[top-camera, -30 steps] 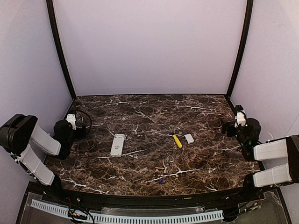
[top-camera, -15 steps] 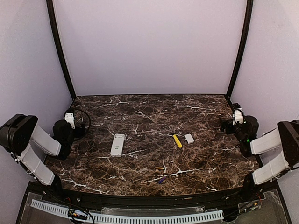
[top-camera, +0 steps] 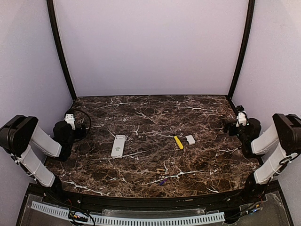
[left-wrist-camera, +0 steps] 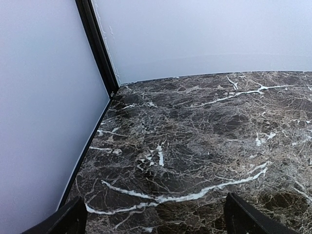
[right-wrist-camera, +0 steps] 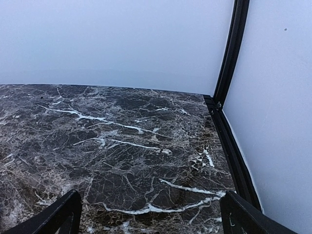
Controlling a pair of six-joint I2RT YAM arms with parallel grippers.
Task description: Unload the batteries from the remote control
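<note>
The white remote control [top-camera: 118,146] lies flat on the marble table, left of centre. Two tiny batteries lie loose on the table near the front middle, one purplish [top-camera: 162,181] and one with an orange tint [top-camera: 161,170]. My left gripper [top-camera: 71,125] is drawn back at the table's left edge, open and empty, its fingers [left-wrist-camera: 243,219] wide apart over bare marble. My right gripper [top-camera: 238,123] is drawn back at the right edge, also open and empty, with its fingers [right-wrist-camera: 63,214] wide apart. Neither wrist view shows the remote or the batteries.
A yellow-handled tool [top-camera: 178,142] and a small white rectangular cover [top-camera: 190,140] lie right of centre. Pale walls and black corner posts [left-wrist-camera: 97,46] [right-wrist-camera: 229,53] enclose the table on three sides. A black cable [top-camera: 85,118] loops by the left wrist.
The right arm has folded back, its upper link swinging up at the right edge, and the wrist shifted slightly. The left arm and the objects on the table have not moved.
</note>
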